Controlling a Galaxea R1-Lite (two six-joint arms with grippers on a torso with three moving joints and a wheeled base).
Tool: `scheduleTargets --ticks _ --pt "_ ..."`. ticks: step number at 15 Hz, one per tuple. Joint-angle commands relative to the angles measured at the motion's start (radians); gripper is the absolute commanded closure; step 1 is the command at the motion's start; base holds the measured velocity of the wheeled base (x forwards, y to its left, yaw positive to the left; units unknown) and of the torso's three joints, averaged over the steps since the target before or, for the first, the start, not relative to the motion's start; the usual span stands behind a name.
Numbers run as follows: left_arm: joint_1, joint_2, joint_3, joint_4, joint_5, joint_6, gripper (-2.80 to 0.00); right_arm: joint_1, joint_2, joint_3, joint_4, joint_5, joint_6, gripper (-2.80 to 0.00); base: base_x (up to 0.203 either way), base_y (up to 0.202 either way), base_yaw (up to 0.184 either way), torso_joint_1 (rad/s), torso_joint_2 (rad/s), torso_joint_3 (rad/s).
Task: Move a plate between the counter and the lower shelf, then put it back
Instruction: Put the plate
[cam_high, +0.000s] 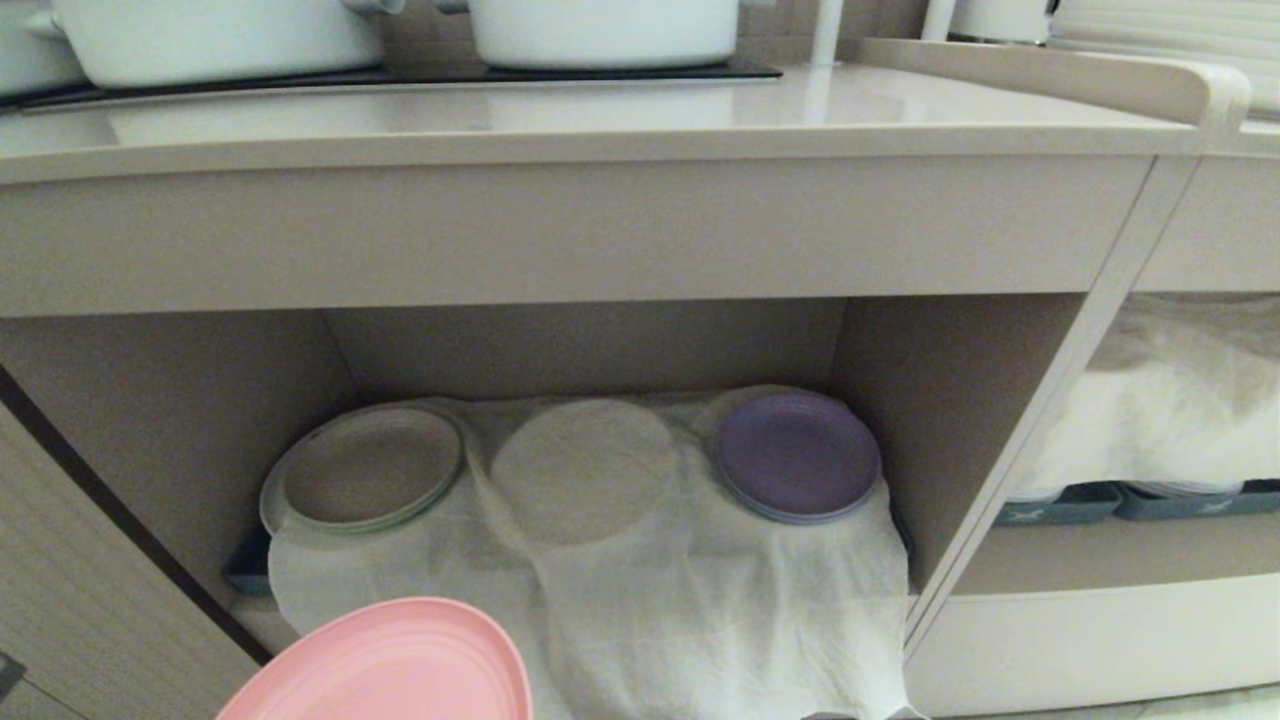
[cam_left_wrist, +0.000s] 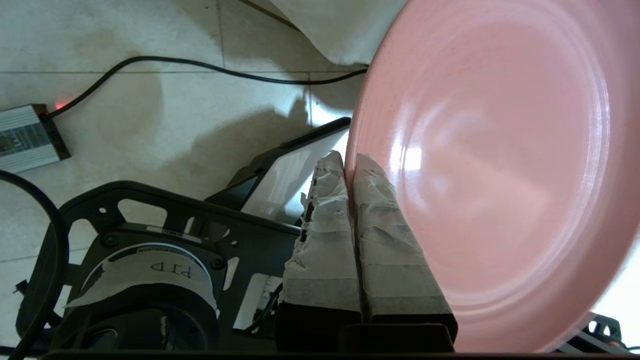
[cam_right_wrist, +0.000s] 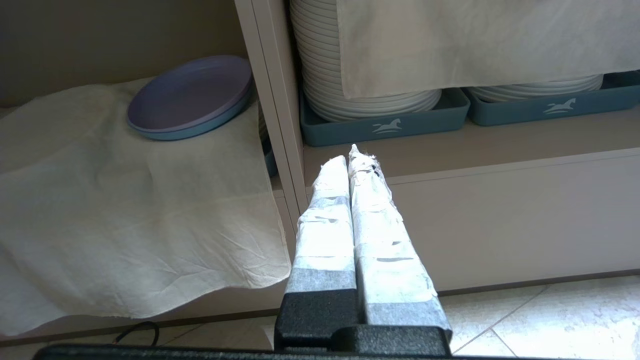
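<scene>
1. My left gripper (cam_left_wrist: 350, 167) is clamped on the plate (cam_high: 385, 662) rim, held near, below the lower shelf (cam_high: 620, 520).
2. I should keep it level while raising it to the counter (cam_high: 600, 120).
3. My right gripper (cam_right_wrist: 348, 161) sits pressed together, parked.

Left gripper (cam_left_wrist: 350, 165) jaws clamped tight; right gripper (cam_right_wrist: 350, 160) jaws together.

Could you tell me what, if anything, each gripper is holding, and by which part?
The left gripper pinches the pink plate by its rim. The right gripper is shut and holds nothing.
</scene>
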Motion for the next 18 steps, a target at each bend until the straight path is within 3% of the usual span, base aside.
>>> scheduleTargets --ticks 1,5,18 --pt "-0.002 -0.001 -0.004 0.003 -0.003 0.0 0.0 0.0 0.0 0.0 0.0 -0.001 0.0 0.0 0.0 0.0 0.0 0.0 0.0 0.0" --pt "0.0 -0.027 -0.007 0.002 -0.045 0.019 0.0 0.0 0.0 0.0 0.0 -0.001 0.0 0.0 0.0 0.0 0.0 0.0 0.0 0.0" --pt "0.001 -0.026 -0.004 -0.042 -0.053 0.034 0.0 0.0 0.0 0.0 0.0 -0.001 0.0 0.0 0.0 0.0 0.0 0.0 0.0 0.0"
